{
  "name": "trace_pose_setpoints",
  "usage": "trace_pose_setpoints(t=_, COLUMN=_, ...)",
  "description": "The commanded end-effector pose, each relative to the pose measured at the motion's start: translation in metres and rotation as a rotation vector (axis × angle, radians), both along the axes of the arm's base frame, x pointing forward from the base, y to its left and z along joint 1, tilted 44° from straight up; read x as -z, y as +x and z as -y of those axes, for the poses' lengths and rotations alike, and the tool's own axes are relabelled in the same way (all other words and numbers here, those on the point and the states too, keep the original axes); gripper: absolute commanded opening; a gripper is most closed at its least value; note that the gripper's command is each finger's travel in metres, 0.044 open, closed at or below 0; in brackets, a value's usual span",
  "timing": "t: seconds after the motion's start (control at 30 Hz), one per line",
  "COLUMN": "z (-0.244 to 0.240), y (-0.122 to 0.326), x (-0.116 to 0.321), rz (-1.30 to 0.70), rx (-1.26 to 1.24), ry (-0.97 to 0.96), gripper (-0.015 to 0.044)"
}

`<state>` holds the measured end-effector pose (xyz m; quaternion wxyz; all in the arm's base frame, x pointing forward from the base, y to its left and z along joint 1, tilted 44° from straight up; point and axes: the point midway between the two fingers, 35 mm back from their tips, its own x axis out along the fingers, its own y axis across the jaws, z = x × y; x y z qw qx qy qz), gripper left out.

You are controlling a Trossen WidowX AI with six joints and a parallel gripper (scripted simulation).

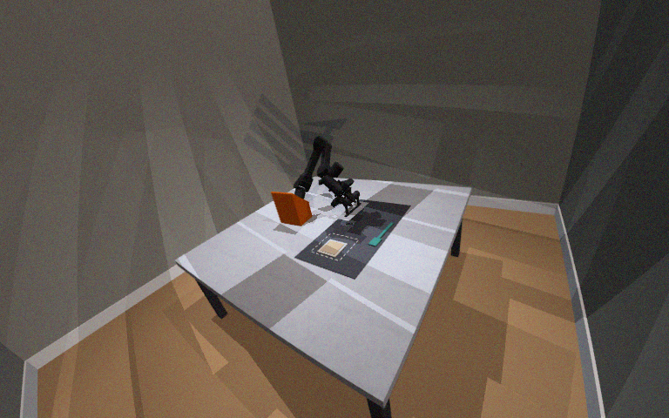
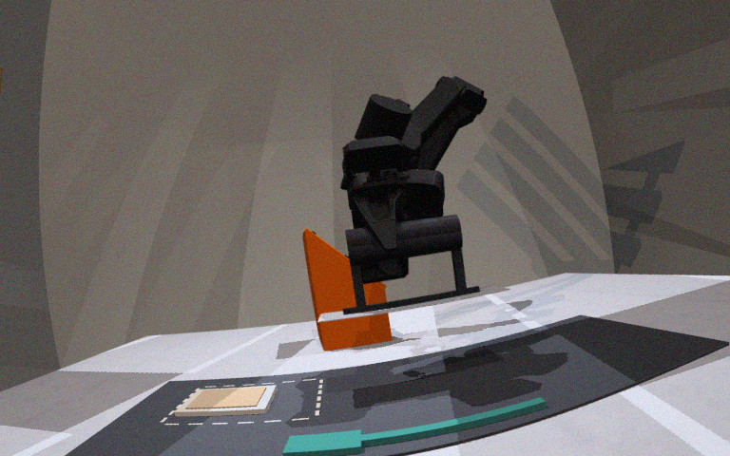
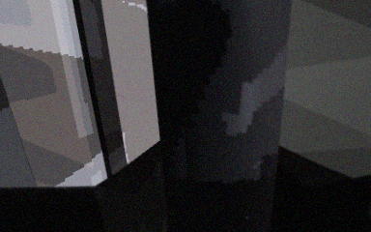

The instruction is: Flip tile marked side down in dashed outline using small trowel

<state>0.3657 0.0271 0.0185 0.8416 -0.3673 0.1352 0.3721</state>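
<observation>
The tile (image 1: 332, 247) (image 2: 228, 397) lies flat on the mat (image 1: 352, 270) (image 2: 635, 341), within the dashed outline (image 2: 319, 397) and toward one side of it. Its upper face shows a plain tan panel with a pale rim. The underside is hidden. My gripper (image 1: 344, 198) (image 2: 388, 237) (image 3: 209, 143) is shut on the dark handle of the trowel (image 1: 352, 209) (image 2: 432, 235) (image 3: 208, 87). The trowel hangs above the table beside the mat, away from the tile, with its pale blade below the dark spine bar.
A teal flat tool (image 1: 375, 241) (image 2: 322, 444) lies on the mat beside the outline. An orange block-like holder (image 1: 288, 209) (image 2: 323, 295) stands on the table (image 1: 276, 290), beside the mat near the arm. In the exterior view, the blade overlaps this holder.
</observation>
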Motion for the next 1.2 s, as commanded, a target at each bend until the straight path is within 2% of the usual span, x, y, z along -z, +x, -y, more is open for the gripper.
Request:
trace_pose_setpoints(t=0.0, z=0.003, y=0.002, x=-0.003, rz=0.008, rx=0.013, ry=-0.002, gripper=0.0)
trace_pose_setpoints(t=0.6, z=-0.001, y=0.001, x=-0.001, rz=0.005, rx=-0.003, ry=0.001, gripper=0.0)
trace_pose_setpoints(t=1.17, z=-0.083, y=0.034, x=-0.06, rz=0.4, rx=-0.38, ry=0.07, gripper=0.0)
